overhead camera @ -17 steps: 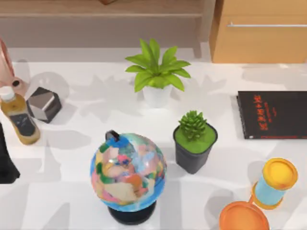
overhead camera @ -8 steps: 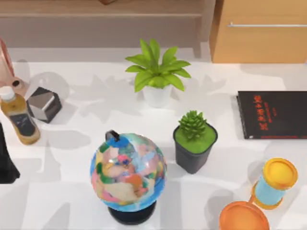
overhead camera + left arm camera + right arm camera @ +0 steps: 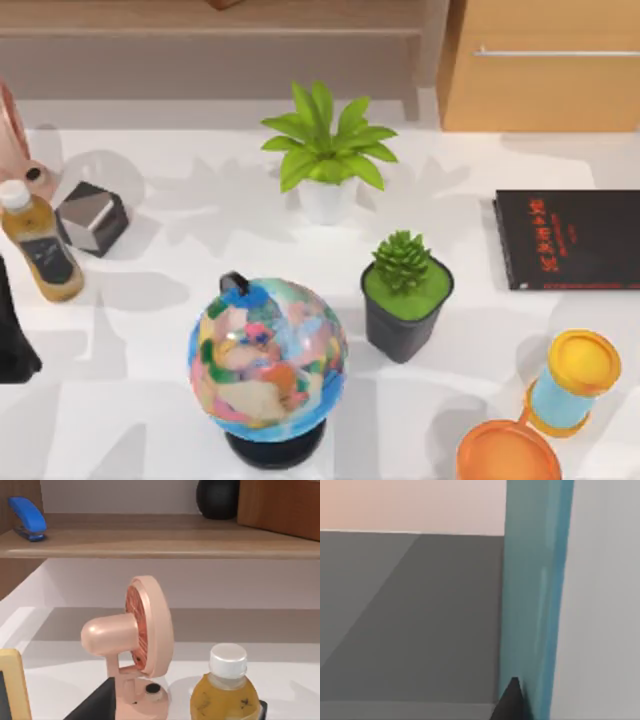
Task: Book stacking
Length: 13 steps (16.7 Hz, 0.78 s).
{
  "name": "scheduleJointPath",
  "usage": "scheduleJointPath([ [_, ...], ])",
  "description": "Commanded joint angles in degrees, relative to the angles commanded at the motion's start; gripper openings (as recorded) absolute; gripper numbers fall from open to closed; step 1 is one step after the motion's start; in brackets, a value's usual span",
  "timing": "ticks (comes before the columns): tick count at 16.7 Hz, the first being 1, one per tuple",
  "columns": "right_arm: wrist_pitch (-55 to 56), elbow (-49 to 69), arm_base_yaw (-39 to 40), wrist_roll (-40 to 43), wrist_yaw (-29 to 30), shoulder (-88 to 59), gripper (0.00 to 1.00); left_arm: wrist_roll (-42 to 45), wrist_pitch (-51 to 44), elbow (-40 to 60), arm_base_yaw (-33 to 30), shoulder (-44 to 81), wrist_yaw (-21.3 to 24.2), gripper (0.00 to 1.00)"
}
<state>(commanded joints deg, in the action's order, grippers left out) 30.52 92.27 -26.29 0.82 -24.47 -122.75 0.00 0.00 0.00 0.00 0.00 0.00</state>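
The black book with red lettering lies flat at the table's right edge, with nothing on top of it. In the right wrist view the teal-blue book stands upright and very close, its white page edges beside the cover and a grey floor behind it. My right gripper is shut on it, with one dark fingertip against the cover. My left arm is parked at the table's left edge, and a dark part of the left gripper sits below the fan.
A globe stands front centre, a succulent in a black pot to its right and a leafy plant behind. An orange-and-yellow hourglass stands front right. A bottle, a cube and a pink fan crowd the left.
Shadows on the right side of the table have shifted slightly. The black book and the other objects have stayed where they were.
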Motion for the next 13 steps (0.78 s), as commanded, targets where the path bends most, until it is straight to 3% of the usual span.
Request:
scheduleJointPath([
  [4,0.0,0.0,0.0,0.0,0.0,0.0,0.02,0.0,0.0,0.0,0.0,0.0,0.0,1.00],
  [13,0.0,0.0,-0.2,-0.1,0.0,0.1,0.00,0.0,0.0,0.0,0.0,0.0,0.0,1.00],
])
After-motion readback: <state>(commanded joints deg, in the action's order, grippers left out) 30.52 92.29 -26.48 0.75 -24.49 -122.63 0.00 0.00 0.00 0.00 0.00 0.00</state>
